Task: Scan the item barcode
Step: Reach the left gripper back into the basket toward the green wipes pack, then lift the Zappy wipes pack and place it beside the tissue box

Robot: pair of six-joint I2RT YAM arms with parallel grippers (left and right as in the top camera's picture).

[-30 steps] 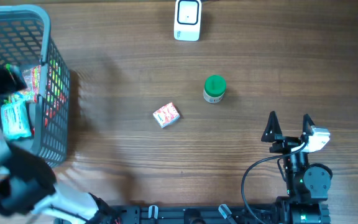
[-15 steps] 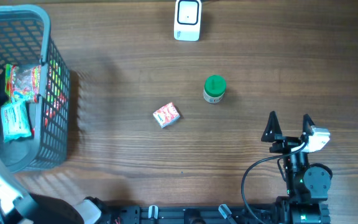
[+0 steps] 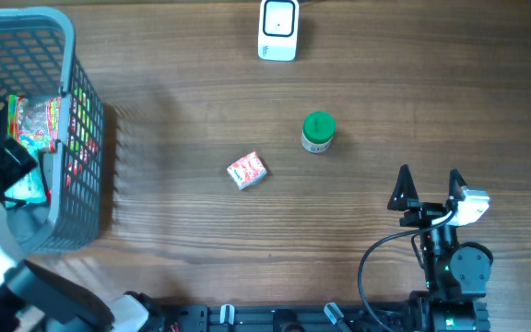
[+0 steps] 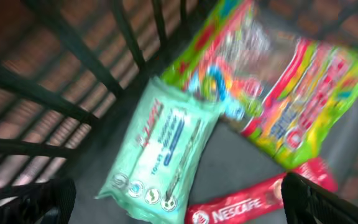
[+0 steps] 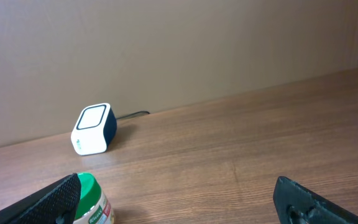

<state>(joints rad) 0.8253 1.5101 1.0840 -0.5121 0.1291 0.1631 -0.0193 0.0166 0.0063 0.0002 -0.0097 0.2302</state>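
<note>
now the left hand (image 4: 179, 202) is being held wide open and empty inside the grey basket (image 3: 86, 120), just above a mint wipes pack (image 4: 160, 152), with a colourful candy bag (image 4: 278, 93) and a red nescafe stick (image 4: 241, 208) lying right beside it. the right hand (image 3: 428, 180) is being kept fully open, gripping nothing, near the front right of the desk (image 3: 431, 83). a small red box (image 3: 247, 171) and a green-lidded jar (image 3: 318, 132) are being left mid-desk, well apart from the scanner (image 3: 277, 29) at the far edge.

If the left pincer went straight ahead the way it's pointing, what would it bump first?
Probably the mint-green packet lying in the basket. The open left pincer points right at it, though the blur makes depth unsure.
</note>
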